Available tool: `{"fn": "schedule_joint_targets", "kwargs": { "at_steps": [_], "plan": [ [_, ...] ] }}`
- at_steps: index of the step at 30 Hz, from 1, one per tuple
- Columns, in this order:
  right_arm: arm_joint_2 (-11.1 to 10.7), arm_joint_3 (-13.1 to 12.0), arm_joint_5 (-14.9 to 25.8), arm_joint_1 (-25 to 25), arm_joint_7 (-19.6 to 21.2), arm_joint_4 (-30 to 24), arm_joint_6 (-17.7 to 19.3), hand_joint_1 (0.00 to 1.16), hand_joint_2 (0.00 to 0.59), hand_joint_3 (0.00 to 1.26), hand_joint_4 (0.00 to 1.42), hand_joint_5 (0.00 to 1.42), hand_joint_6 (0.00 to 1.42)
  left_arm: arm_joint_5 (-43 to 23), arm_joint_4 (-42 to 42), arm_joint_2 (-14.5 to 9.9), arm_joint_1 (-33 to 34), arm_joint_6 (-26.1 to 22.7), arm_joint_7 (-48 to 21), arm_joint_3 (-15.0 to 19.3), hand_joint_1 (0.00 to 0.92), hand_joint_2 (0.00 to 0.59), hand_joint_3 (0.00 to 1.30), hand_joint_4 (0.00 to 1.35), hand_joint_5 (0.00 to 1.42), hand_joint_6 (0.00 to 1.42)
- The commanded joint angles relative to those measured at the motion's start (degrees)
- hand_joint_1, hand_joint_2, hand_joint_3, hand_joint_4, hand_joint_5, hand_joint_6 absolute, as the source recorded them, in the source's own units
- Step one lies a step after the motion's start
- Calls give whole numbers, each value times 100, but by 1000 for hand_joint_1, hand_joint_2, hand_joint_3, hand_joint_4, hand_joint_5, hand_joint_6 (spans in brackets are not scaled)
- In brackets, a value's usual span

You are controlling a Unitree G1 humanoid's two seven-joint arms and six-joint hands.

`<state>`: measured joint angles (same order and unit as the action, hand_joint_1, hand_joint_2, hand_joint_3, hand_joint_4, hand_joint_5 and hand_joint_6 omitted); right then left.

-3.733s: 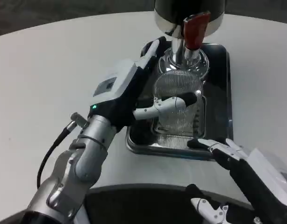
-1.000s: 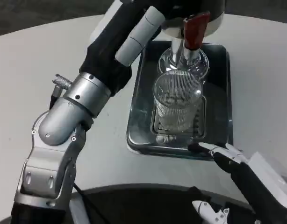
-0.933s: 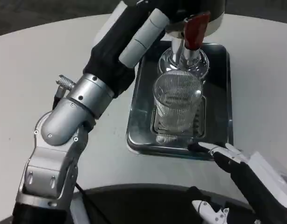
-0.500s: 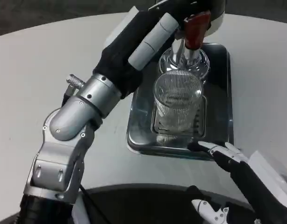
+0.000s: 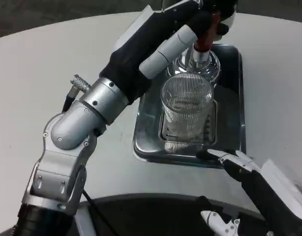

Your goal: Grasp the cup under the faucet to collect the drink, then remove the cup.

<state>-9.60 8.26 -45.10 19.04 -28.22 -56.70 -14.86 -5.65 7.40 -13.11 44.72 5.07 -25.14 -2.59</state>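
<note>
Even, bright light from overhead; my counter (image 5: 52, 59) looks washed pale, glare glints on the metal tray (image 5: 238, 98), focus slightly soft.

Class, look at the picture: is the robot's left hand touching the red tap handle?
Touching. In the head view the left hand lies over the red handle, its dark fingers wrapped across the top, no gap between them.

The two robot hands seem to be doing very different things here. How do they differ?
The left hand is raised at the dispenser's red tap handle, above the ribbed glass cup; the right hand sits low, near the metal tray's front edge. The left touches the handle; the right holds nothing, fingers apart. Both have white-and-black fingers.
</note>
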Motion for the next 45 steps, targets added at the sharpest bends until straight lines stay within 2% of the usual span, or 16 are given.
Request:
{"fn": "schedule_joint_targets", "kwargs": {
  "at_steps": [1, 13, 22, 35, 45],
  "plan": [
    [18, 42, 10, 36, 47, -55, 9, 650, 432, 206, 139, 50, 0, 147, -32, -124, -90, 201, -39, -10, 97, 56, 282, 223, 311, 287],
    [31, 96, -9, 12, 56, -30, -12, 651, 433, 206, 139, 50, 1, 611, 65, -341, -141, 684, -16, -75, 67, 52, 336, 282, 344, 304],
    [35, 73, 6, -7, 71, -25, -43, 651, 433, 206, 139, 50, 1, 644, 214, -368, -110, 889, -66, -79, 49, 50, 373, 317, 380, 327],
    [-7, 60, 25, -92, 65, 16, -85, 651, 433, 206, 139, 50, 1, 1011, 313, -717, -78, 1454, -95, -266, 6, 50, 441, 352, 408, 332],
    [-2, 70, 22, -119, 61, 2, -110, 651, 433, 206, 139, 50, 1, 1242, 323, -845, -141, 1656, 7, -327, 0, 51, 444, 363, 409, 321]
  ]
}}
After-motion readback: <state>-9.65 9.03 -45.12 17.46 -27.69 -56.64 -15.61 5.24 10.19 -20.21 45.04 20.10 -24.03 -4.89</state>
